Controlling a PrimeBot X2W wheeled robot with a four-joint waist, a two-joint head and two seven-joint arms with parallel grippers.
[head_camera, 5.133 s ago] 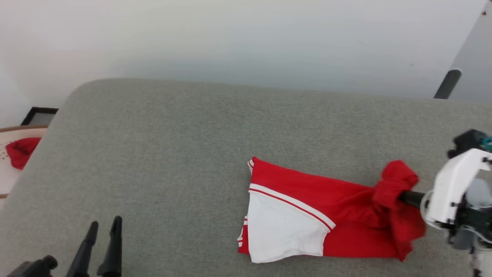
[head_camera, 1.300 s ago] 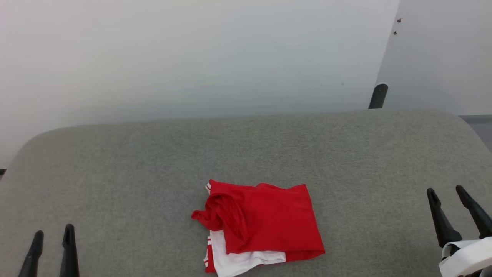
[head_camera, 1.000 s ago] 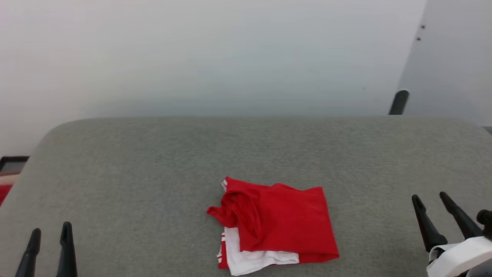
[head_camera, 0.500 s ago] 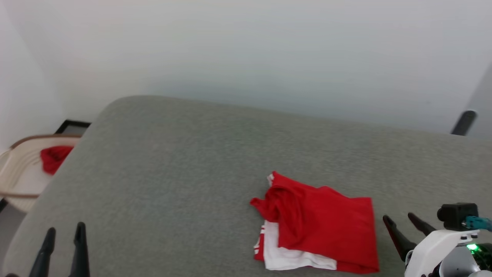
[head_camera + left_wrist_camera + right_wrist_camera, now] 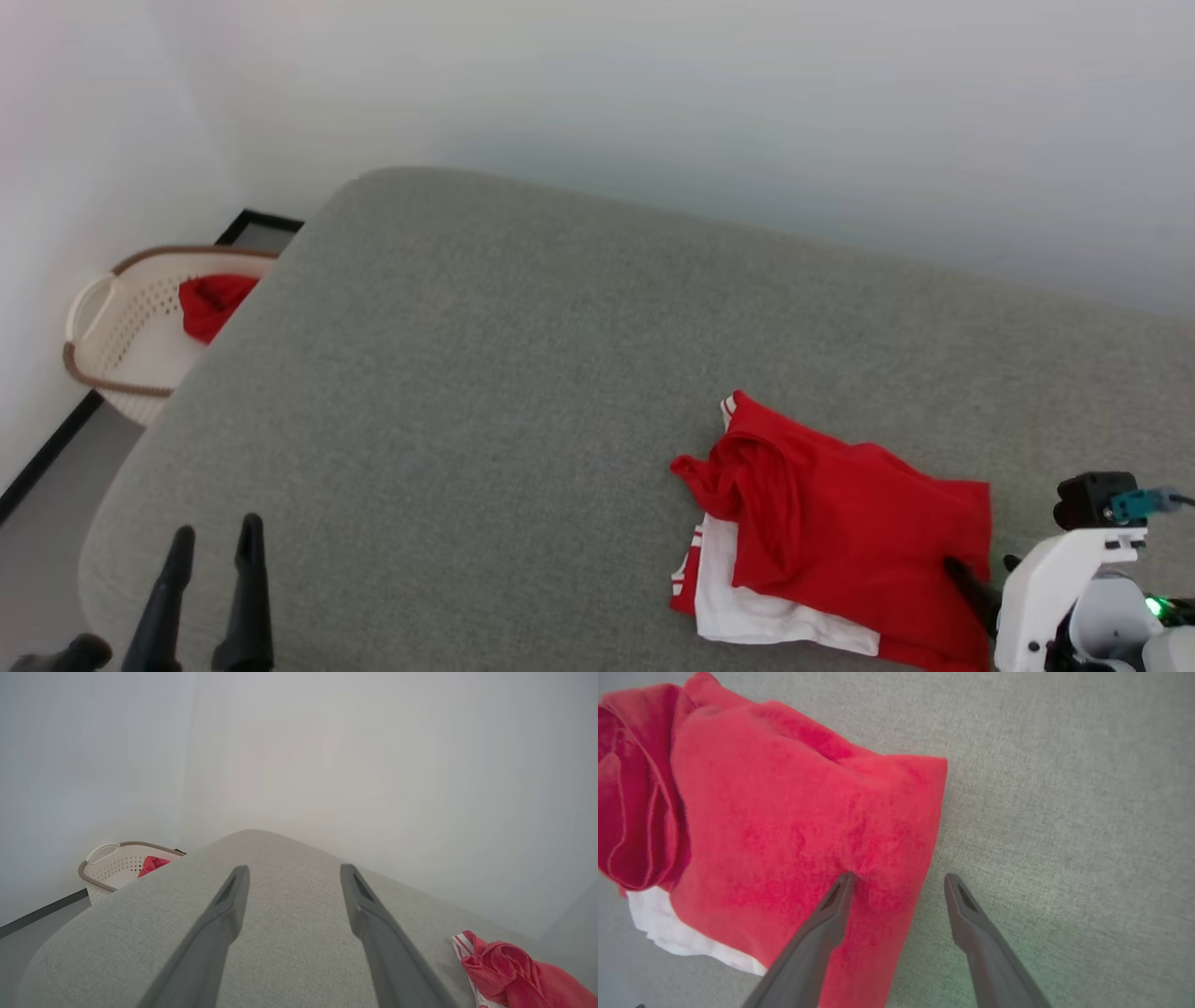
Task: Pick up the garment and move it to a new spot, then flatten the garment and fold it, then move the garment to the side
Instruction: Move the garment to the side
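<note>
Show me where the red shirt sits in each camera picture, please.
Head view: garment lies lower right on the grey cushion.
Left wrist view: garment in the bottom right corner.
Right wrist view: garment spreads across left and centre.
Shared landmark: its bunched red fold.

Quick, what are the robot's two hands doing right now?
Left gripper: open, empty.
Right gripper: open, straddling the garment at its edge, nothing held.

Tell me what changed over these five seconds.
The right gripper let go of the bunched red end of the jersey T-shirt, which now lies folded over its white sleeve, then returned open to the shirt's right edge, one finger on the fabric. The left gripper stayed open and empty; the fold has held for the last second.
</note>
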